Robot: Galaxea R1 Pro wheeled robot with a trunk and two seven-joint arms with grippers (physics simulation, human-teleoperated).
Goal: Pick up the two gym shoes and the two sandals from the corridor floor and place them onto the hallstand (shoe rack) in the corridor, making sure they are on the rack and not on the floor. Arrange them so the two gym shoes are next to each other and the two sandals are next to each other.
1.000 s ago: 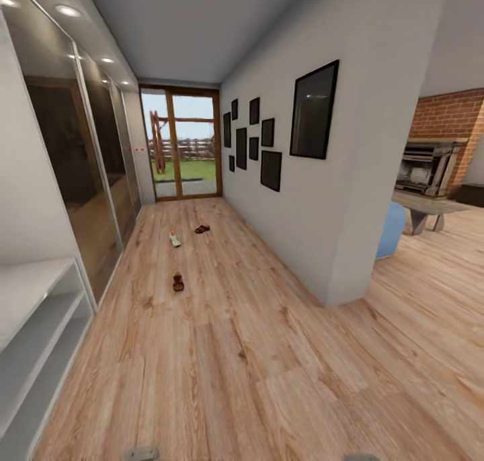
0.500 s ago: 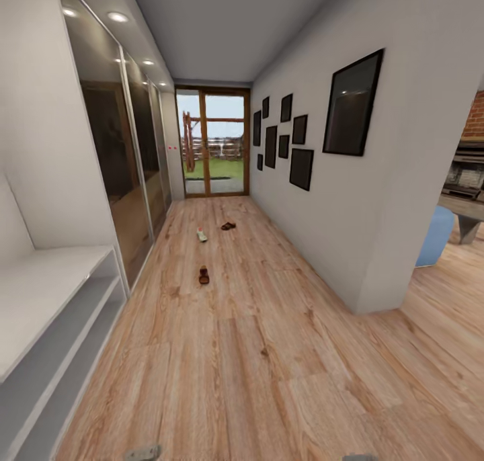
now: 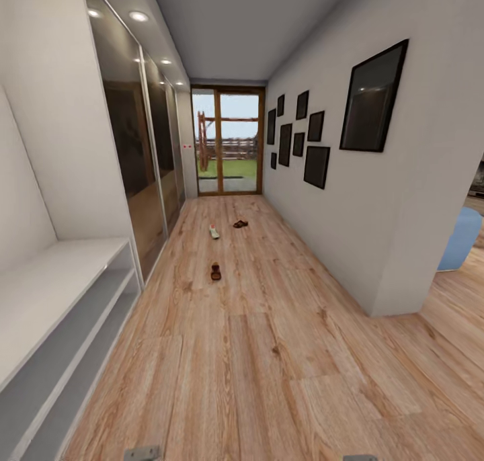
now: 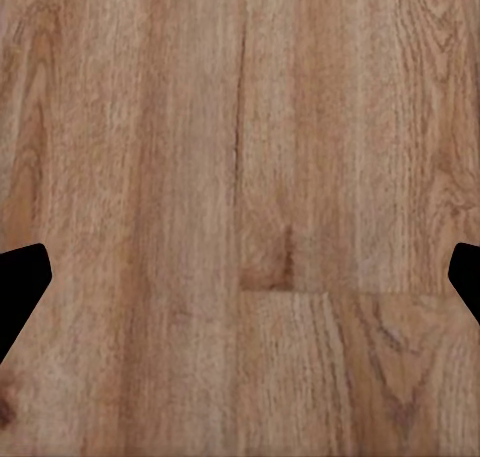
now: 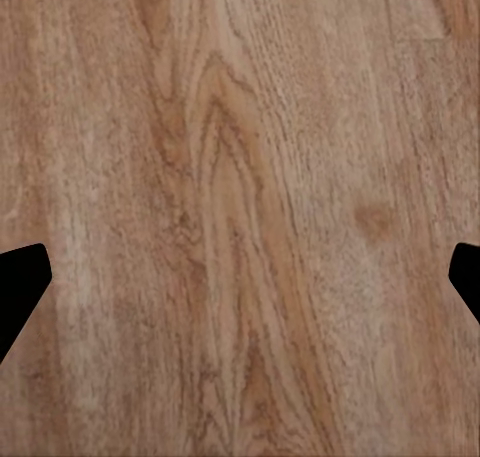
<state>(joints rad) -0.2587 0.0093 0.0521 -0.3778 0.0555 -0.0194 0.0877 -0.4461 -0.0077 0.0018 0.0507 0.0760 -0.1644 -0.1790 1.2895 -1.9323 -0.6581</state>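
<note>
Down the corridor floor [image 3: 269, 353], white gym shoe [image 3: 214, 232], two brown sandals [image 3: 216, 271] well apart, hallstand [image 3: 60, 300] along left wall, wide bare planks between, left gripper [image 4: 240, 277] and right gripper [image 5: 240, 277] spread wide, empty.

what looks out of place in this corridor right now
Three loose shoes lie scattered on the corridor floor instead of on the hallstand: one brown sandal nearest, a white gym shoe farther on, and a second sandal beside it. The sandals lie apart. Both end effectors hang open over bare planks.
</note>
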